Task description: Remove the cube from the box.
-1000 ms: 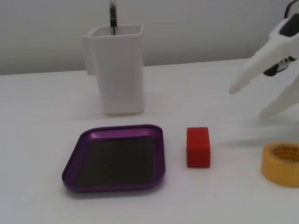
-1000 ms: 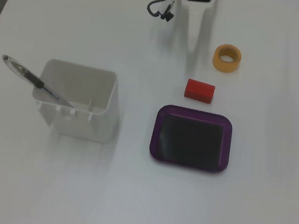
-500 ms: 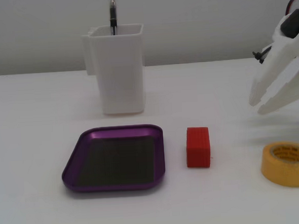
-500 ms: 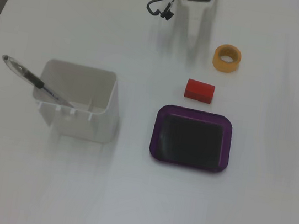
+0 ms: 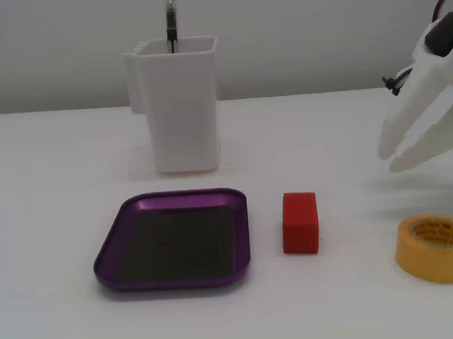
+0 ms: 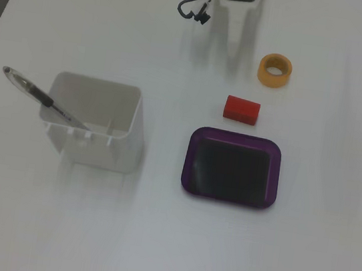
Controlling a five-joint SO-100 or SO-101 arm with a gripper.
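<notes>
The red cube [image 5: 300, 223] lies on the white table just right of the purple tray [image 5: 109, 257], outside it and apart from its rim. The tray's dark floor is bare. In the other fixed view the cube [image 6: 241, 109] sits just beyond the tray's [image 6: 188, 163] far rim. My white gripper [image 5: 389, 156] hovers at the right edge, above and right of the cube, fingertips together and holding nothing. In the other fixed view it [image 6: 234, 49] points down from the top edge.
A yellow tape roll [image 5: 432, 261] lies right of the cube, below the gripper; it also shows in the other fixed view [image 6: 263, 69]. A tall white container [image 5: 181, 111] with a pen [image 5: 171, 23] stands behind the tray. A dark cable [image 6: 192, 9] loops near the arm.
</notes>
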